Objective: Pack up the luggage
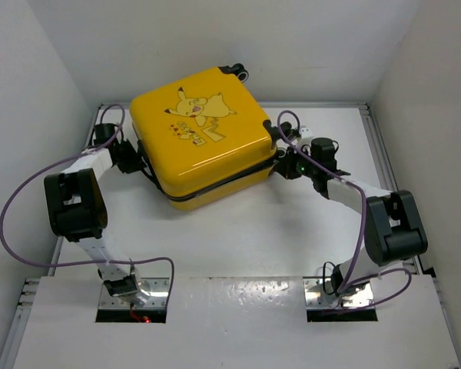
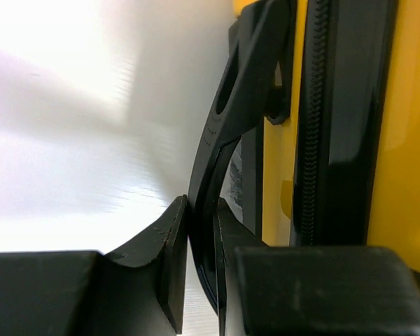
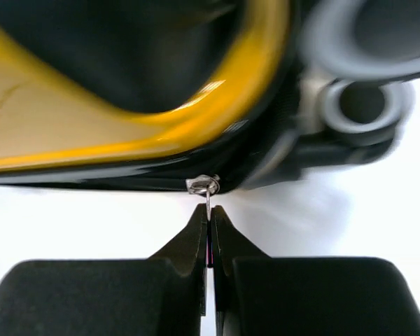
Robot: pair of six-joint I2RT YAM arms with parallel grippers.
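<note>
Bolted at the near edge of the white table (image 1: 238, 238), two white-and-black robot arms (image 1: 77, 204) reached to either flank of the luggage (image 1: 207, 131), a large glossy yellow hard-shell suitcase with a cartoon print. It lay flat, lid down, toward the back of the table, its black wheels (image 1: 239, 73) pointing to the right. The left gripper (image 2: 199, 210) was clamped on the curved black side handle (image 2: 231, 119), pinching the strap just beside the black zipper band (image 2: 315, 126). The right gripper (image 3: 208, 213) was pressed tight on the small silver zipper pull (image 3: 204, 185) at the shell's rounded corner, near one of the wheels. From where I stood the case looked stiff and bulky, its polished shell probably too slick and too wide for two fingers, so the handle and the zip tab seemed the only sound places to take hold. The tab looked thin and might slip from the pads if dragged at an angle; the handle hold would likely steady the case against that pull. Whether the zip was run fully round I could not tell
</note>
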